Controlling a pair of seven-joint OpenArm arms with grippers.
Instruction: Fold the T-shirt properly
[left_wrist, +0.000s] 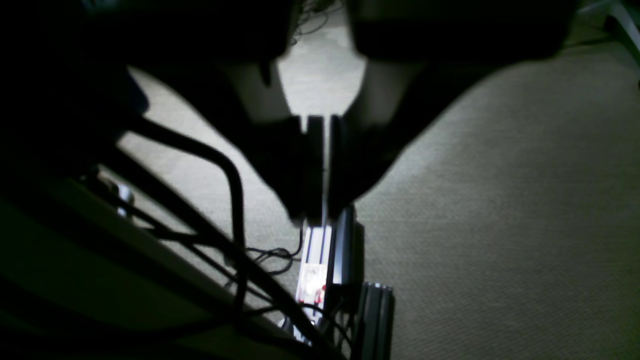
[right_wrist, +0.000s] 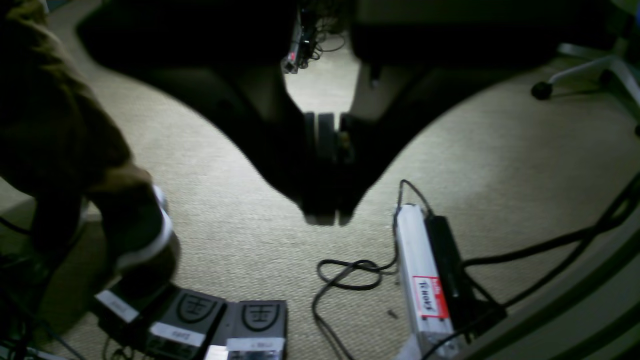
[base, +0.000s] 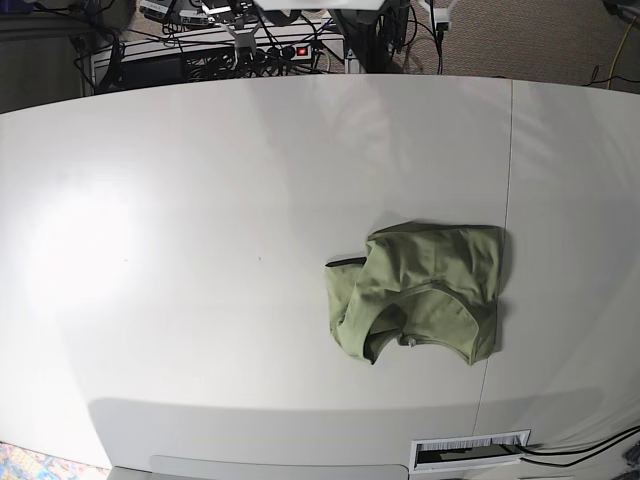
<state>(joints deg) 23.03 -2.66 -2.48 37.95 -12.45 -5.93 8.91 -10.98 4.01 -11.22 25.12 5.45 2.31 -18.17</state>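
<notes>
The sage-green T-shirt (base: 420, 290) lies bunched into a small rumpled bundle on the white table (base: 200, 230), right of the middle, near the table's seam. No arm or gripper shows in the base view. In the left wrist view my left gripper (left_wrist: 320, 210) hangs over carpet beside the table, jaws closed together with nothing between them. In the right wrist view my right gripper (right_wrist: 327, 212) also hangs over carpet, jaws closed and empty. The T-shirt shows in neither wrist view.
A power strip (right_wrist: 422, 280) and looped cables (right_wrist: 350, 275) lie on the carpet. Foot pedals (right_wrist: 225, 320) and a person's shoe (right_wrist: 145, 235) are at lower left. A chair base (right_wrist: 580, 70) stands far right. Equipment and cables (base: 250, 45) sit behind the table.
</notes>
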